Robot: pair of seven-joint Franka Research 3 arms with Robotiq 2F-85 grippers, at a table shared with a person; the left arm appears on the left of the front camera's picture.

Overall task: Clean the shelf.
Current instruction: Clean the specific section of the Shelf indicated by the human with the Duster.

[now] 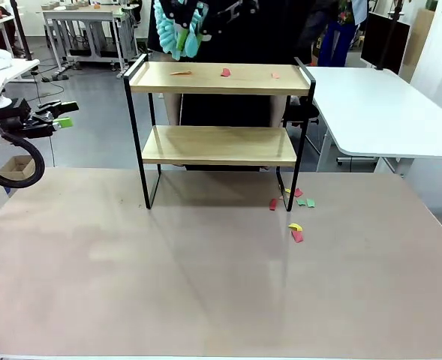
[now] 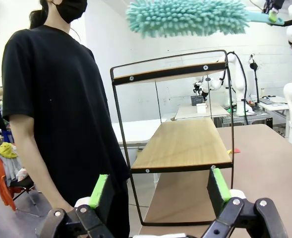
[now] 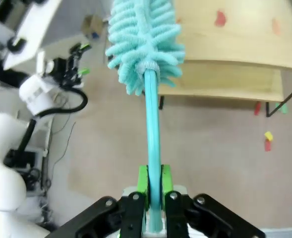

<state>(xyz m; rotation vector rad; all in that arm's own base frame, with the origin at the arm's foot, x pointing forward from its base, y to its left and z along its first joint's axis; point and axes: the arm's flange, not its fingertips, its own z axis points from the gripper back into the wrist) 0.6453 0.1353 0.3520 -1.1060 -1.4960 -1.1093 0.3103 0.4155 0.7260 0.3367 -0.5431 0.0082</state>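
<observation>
Front view: the shelf stands on the table, toward its far side; three coloured scraps lie on the shelf's top board; more loose scraps lie on the table just beside the shelf's right front leg; a person in black stands behind the shelf; a teal duster hangs above the shelf's left rear corner; the left gripper hangs well to the left of the shelf.

Left wrist view: the left gripper's jaws stand wide apart with nothing between them; beyond them the shelf is seen end-on; the duster head is above the shelf's top board, apart from it; the person stands just beside the shelf.

Right wrist view: the right gripper has its jaws clamped on the duster's thin handle; the fluffy head reaches over one end of the shelf's top board; the loose scraps lie on the table near the shelf's leg.
</observation>
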